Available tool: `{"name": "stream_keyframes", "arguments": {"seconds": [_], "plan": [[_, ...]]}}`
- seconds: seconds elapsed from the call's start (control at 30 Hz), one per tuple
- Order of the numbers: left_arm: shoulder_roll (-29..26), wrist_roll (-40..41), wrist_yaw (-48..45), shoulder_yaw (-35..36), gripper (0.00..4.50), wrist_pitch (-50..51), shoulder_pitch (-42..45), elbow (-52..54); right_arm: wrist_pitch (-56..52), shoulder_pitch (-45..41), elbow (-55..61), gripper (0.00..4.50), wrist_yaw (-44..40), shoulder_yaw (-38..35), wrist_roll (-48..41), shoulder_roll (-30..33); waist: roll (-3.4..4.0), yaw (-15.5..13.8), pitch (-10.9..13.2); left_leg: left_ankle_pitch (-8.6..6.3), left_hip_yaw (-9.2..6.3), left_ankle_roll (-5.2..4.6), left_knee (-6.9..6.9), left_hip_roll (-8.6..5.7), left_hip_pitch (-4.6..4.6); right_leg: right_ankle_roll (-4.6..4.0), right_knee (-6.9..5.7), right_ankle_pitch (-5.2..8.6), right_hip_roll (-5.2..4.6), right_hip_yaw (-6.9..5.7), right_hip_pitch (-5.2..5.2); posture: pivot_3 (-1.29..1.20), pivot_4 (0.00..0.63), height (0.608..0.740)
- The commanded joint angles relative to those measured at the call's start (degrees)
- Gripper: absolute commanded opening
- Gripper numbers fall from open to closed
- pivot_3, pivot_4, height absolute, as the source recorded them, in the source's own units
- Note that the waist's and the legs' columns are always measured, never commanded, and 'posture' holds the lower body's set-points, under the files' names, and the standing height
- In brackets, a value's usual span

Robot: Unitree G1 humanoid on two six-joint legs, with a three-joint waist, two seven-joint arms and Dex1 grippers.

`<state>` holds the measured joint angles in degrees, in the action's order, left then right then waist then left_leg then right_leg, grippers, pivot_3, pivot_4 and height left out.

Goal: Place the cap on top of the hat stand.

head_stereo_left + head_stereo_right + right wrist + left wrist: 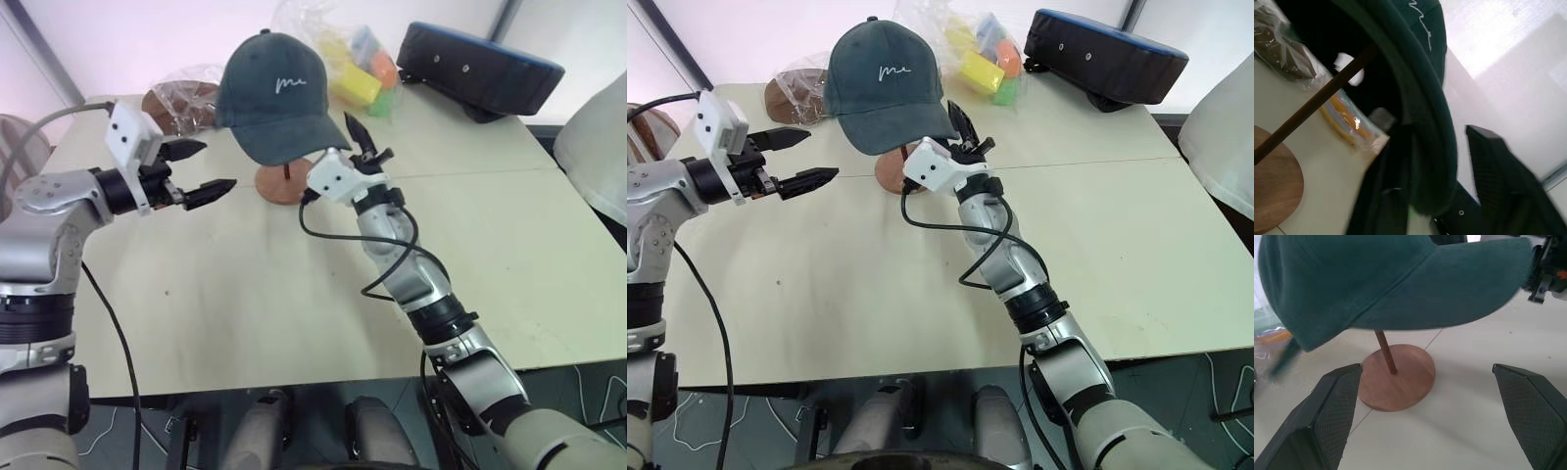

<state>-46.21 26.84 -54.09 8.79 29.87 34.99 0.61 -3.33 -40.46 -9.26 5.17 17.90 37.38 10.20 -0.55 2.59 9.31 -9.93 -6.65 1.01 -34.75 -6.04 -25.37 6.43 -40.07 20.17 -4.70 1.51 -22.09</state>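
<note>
The right gripper (364, 140) is sitting at the brim of the cap (269, 96), its two black fingers spread with the brim's edge running between them; in the right wrist view one finger is lying under the brim and the other is standing apart above it, so the jaws are straddling the fabric rather than pinching it. From this claw the cap is lying just to the left, crown up, brim pointing near and right toward the fingers. It is resting over the top of the hat stand (285, 180), whose rod is running upright into the crown and whose round base is sitting on the table (294, 294) just left of the gripper. The left gripper (196, 168) is hovering spread and empty, left of the stand and well apart from the cap. My reading: the right arm is the nearer one, and its next move should back out along the brim's line.
</note>
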Motion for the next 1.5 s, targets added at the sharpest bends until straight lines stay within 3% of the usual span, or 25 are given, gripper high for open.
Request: {"name": "stream_keyframes", "arguments": {"seconds": [0.03,0.07,0.3,0.5,0.63,0.83,0.97,1.2,1.5], "plan": [[-1.59,0.77,-0.04,2.55,4.50,-0.12,-0.17,2.20,1.04,1.11,2.25,4.06,-2.64,1.27,-0.26,0.49,0.00,0.00,0.00,0.00,0.00,0.00,0.00,0.00,0.00,0.00,0.00,0.00,0.00,0.00,0.00,0.00,0.150,0.740],[-1.74,0.82,-0.08,2.68,4.50,-0.13,-0.31,2.24,1.11,1.54,2.54,4.46,-3.70,1.52,-0.31,0.75,0.00,0.00,0.00,0.00,0.00,0.00,0.00,0.00,0.00,0.00,0.00,0.00,0.00,0.00,0.00,0.00,0.150,0.740],[-3.28,1.09,-0.83,4.03,4.50,0.09,-1.61,2.70,0.79,8.01,6.32,4.46,-19.23,3.40,-2.68,8.32,0.00,-0.12,0.00,-0.01,0.00,-0.01,-0.01,-0.01,0.00,0.00,0.01,0.00,0.00,-0.01,0.03,0.00,0.150,0.740],[-4.43,1.57,-1.64,4.73,4.50,0.24,-1.92,2.64,1.97,10.43,8.86,4.46,-27.58,0.19,-6.03,17.14,0.00,-0.10,0.00,-0.02,0.00,-0.03,-0.02,0.01,0.00,0.00,0.01,0.00,-0.01,-0.01,0.25,0.00,0.150,0.740],[-5.61,1.81,-2.68,4.98,4.50,0.23,-1.81,2.32,-1.12,9.24,10.73,4.46,-34.48,-5.89,-13.68,20.97,-0.01,-0.11,0.01,-0.02,0.00,-0.04,-0.02,0.02,0.00,0.00,0.03,0.00,-0.07,-0.01,0.29,0.00,0.150,0.740],[-7.64,3.42,-5.64,5.44,4.50,1.11,-0.99,1.79,-15.08,4.61,17.16,4.46,-53.26,-17.61,-34.95,27.12,0.00,-0.29,0.02,-0.24,-0.01,-0.40,-0.06,0.04,0.00,0.00,0.06,0.00,-0.10,-0.03,0.35,0.00,0.150,0.740],[-9.21,4.08,-8.15,5.09,4.50,1.47,-0.48,1.47,-26.10,0.33,19.98,4.46,-60.79,-23.06,-47.16,31.37,0.00,-0.27,0.04,-0.29,-0.02,-0.48,-0.10,0.05,0.01,-0.01,0.12,0.00,-0.13,-0.05,0.42,0.00,0.150,0.740],[-10.42,5.73,-10.93,4.88,4.50,2.87,0.16,2.06,-40.79,-4.01,23.63,4.46,-64.15,-28.57,-62.97,34.24,0.01,-0.27,0.04,-0.33,-0.02,-0.54,-0.07,0.06,0.01,-0.02,0.21,0.01,-0.23,-0.08,0.45,0.00,0.150,0.740],[-10.96,6.00,-11.68,4.94,4.50,3.38,0.20,2.20,-43.27,-4.91,23.90,4.46,-61.09,-29.31,-67.58,35.55,0.01,-0.42,0.04,-0.34,0.00,-0.55,-0.06,0.04,-0.02,-0.01,0.23,0.01,-0.27,-0.08,0.43,0.00,0.150,0.740]]}}
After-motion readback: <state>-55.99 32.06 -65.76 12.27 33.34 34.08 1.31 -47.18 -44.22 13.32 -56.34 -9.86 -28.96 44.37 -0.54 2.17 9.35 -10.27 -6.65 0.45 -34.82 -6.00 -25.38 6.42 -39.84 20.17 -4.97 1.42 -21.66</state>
